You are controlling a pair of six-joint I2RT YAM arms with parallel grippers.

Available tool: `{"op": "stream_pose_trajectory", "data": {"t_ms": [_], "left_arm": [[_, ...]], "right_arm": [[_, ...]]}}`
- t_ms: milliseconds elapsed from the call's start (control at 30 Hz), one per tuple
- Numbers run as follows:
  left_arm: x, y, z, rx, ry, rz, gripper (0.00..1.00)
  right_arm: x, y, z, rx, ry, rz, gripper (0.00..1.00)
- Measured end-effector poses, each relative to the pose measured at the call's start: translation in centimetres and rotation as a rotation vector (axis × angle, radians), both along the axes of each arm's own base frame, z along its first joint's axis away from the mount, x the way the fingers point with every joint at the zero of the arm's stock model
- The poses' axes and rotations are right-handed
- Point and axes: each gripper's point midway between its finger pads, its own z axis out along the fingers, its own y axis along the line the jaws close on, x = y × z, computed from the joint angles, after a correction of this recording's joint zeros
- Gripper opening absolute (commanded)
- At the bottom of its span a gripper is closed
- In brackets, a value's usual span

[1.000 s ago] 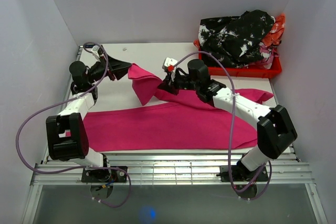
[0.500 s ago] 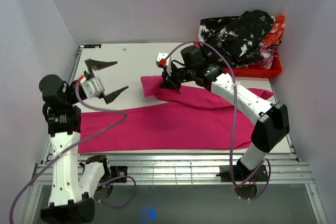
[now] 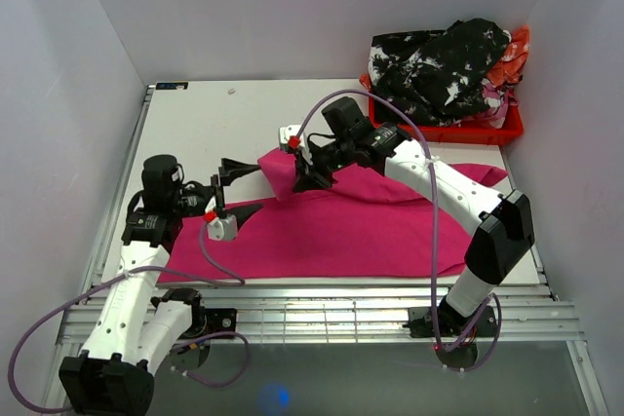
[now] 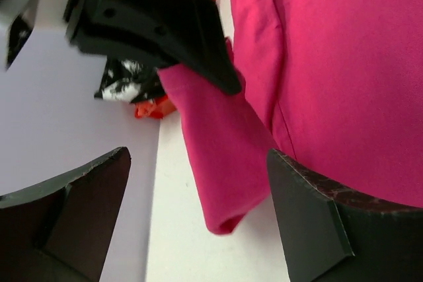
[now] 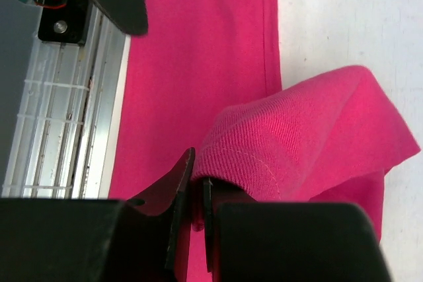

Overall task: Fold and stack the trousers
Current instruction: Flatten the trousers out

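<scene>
The magenta-pink trousers (image 3: 331, 231) lie spread across the white table, one leg flat along the front. My right gripper (image 3: 304, 177) is shut on a hem of the trousers (image 5: 297, 130) and holds a folded part a little above the table. In the right wrist view the gripper (image 5: 198, 186) pinches the cloth edge between its jaws. My left gripper (image 3: 252, 187) is open and empty, just left of the lifted fold. In the left wrist view the gripper (image 4: 198, 156) has the hanging fold (image 4: 225, 183) between its spread fingers (image 4: 73, 222) without touching it.
A red crate (image 3: 468, 132) heaped with black-and-white patterned clothing (image 3: 439, 60) stands at the back right. Bare tabletop (image 3: 214, 114) shows at the back left. A metal rail (image 3: 322, 314) runs along the front edge. Walls close in on both sides.
My left arm swung down from a raised pose at the left, and its open gripper now sits beside the lifted fold. My right gripper carried the held fold slightly nearer.
</scene>
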Motion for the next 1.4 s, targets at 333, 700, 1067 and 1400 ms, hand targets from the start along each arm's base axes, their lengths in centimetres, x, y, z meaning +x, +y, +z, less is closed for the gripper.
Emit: {"op": "stream_pose_trajectory", "data": {"t_ms": [333, 700, 1067, 1400], "left_arm": [[-0.4, -4.6, -2.9, 0.115, -0.124, -0.169, 0.91], [2.9, -6.5, -4.3, 0.175, -0.048, -0.013, 0.0], [5.3, -4.3, -1.3, -0.004, 0.163, 0.305, 0.0], [20.1, 6.0, 4.9, -0.566, 0.723, 1.105, 0.0]], "right_arm": [[-3.6, 1.5, 1.7, 0.005, -0.122, 0.174, 0.08], [-2.4, 0.3, 2.4, -0.032, -0.187, 0.107, 0.45], [12.1, -21.6, 2.2, -0.109, -0.2, -0.641, 0.37], [3.5, -36.2, -15.3, -0.577, -0.041, -0.836, 0.24]]}}
